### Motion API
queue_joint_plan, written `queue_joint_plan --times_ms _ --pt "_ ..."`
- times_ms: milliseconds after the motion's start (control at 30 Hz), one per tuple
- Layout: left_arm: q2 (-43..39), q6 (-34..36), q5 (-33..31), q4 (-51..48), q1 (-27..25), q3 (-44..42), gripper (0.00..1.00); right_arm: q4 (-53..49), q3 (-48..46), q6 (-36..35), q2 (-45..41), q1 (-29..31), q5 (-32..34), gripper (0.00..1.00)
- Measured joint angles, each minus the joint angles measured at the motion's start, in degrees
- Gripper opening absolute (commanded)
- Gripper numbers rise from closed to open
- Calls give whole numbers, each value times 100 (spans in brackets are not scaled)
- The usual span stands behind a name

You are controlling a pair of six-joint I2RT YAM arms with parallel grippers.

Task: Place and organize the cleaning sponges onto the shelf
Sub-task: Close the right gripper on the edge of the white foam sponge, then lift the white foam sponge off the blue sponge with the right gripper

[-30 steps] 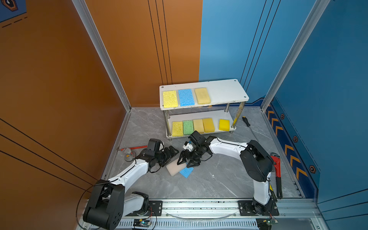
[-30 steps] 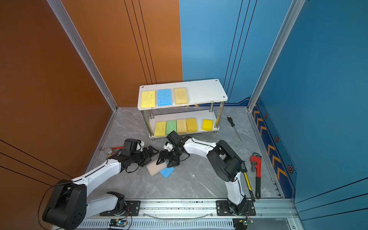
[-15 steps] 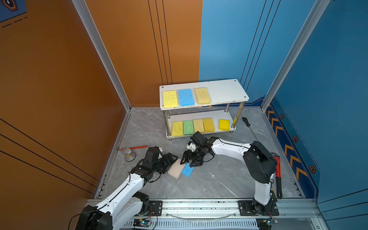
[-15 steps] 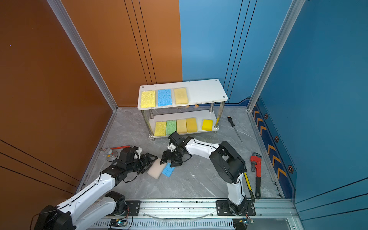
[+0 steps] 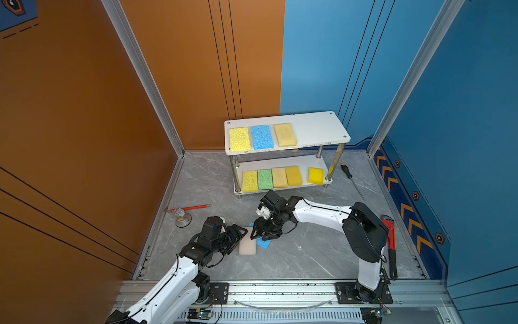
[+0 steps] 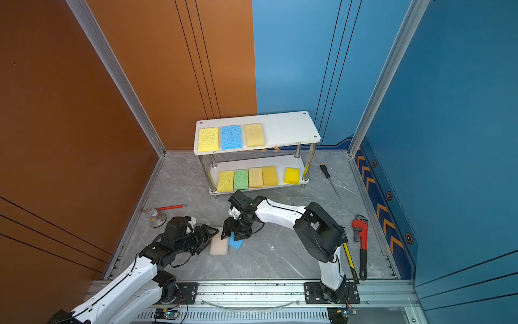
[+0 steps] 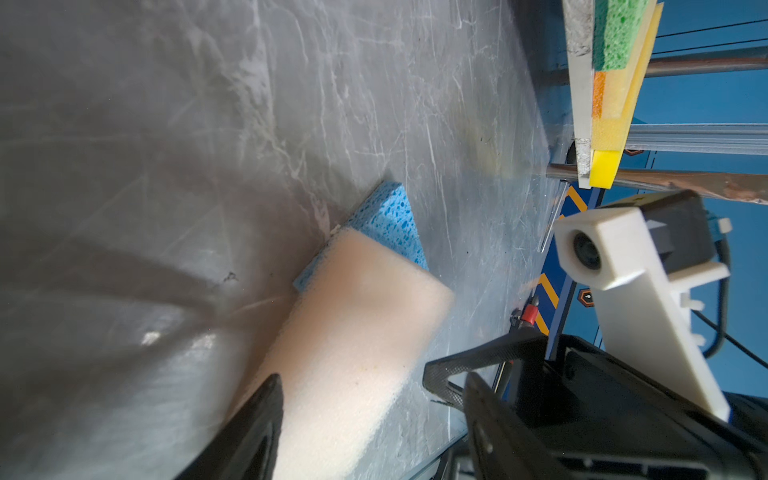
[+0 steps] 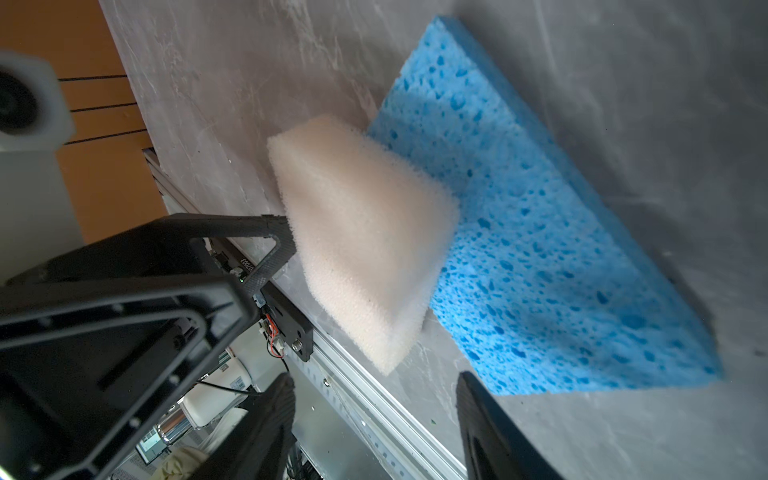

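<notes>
A whitish-pink sponge (image 5: pixel 247 245) (image 6: pixel 219 245) lies on the grey floor, overlapping a blue sponge (image 5: pixel 263 244) (image 6: pixel 236 243). My left gripper (image 5: pixel 238 235) (image 7: pixel 374 415) is open, its jaws standing either side of the whitish-pink sponge (image 7: pixel 353 332) with a gap at one side. My right gripper (image 5: pixel 262 235) (image 8: pixel 374 399) is open, low over the blue sponge (image 8: pixel 540 249), with nothing held between its fingers. The shelf (image 5: pixel 316 131) (image 6: pixel 288 129) holds three sponges on its top board and several on the lower board.
A screwdriver (image 5: pixel 347 172) lies right of the shelf. A red pipe wrench (image 5: pixel 389 241) and a yellow-and-black tool (image 6: pixel 350 261) lie by the right arm's base. A suction cup (image 5: pixel 182 220) and a red tool (image 5: pixel 193 208) sit at the left. A metal rail (image 5: pixel 280 289) bounds the front.
The left arm swung down toward the front and its jaws came around the whitish-pink sponge. The right gripper stayed low over the blue sponge. Both grippers' jaws narrowed.
</notes>
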Motion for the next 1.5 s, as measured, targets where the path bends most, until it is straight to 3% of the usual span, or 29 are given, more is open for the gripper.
queue_joint_plan --times_ms 367,767,1133,1500 --pt "-332 -48 0 -188 9 -111 69 -387 619 -302 544 332 326 48" --pt "-739 -39 94 -586 387 -146 70 -673 815 -562 669 444 769 15" --pt "-841 354 568 -1075 968 136 85 -719 831 -723 555 356 723 9" --pt "-883 426 1296 -800 1189 262 84 -717 815 -979 -249 -190 -243 9"
